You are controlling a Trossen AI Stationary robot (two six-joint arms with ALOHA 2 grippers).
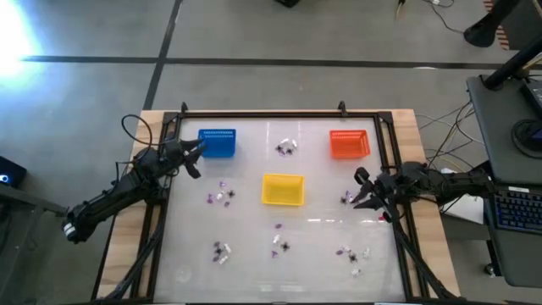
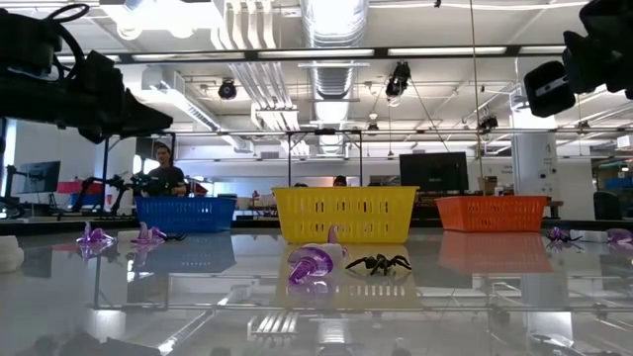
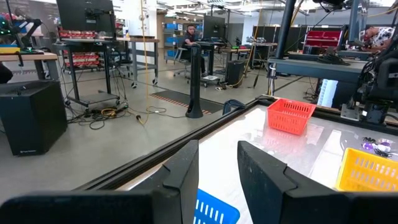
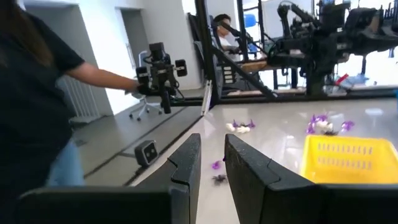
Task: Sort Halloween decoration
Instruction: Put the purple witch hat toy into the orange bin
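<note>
Three baskets on table (image 1: 195,280): blue basket (image 1: 217,142) far-left, orange basket (image 1: 348,143) far-right, yellow basket (image 1: 282,189) centre. Halloween decoration still loose in small clusters: one between blue and orange baskets (image 1: 286,149), one left of yellow (image 1: 220,196), several along near edge (image 1: 222,252), a few by rt arm (image 1: 346,198); low view shows a purple trinket (image 2: 311,267) just beside a black spider (image 2: 380,264) in front of yellow basket. Nothing visibly sorted yet, so est. task at start. Left gripper (image 1: 193,158): raised just beside blue basket, fingers (image 3: 186,168) parted w/ a gap, nothing between them. Right gripper (image 1: 364,188): raised near rt-side cluster, fingers (image 4: 189,165) a narrow gap apart, also empty. Person in dark top stands beside table in rt wrist view; keep clear. Advice for you, operator: pick one cluster per arm, nearest first; rt arm's closest are the bits by its gripper. Widen jaws before descent, come straight down over a single piece, not a pair; items are tiny and touching neighbours, so a double grab is likely. Table looks glossy; expect pieces to skid if nudged sideways. Match one kind to one basket and stay consistent.
</note>
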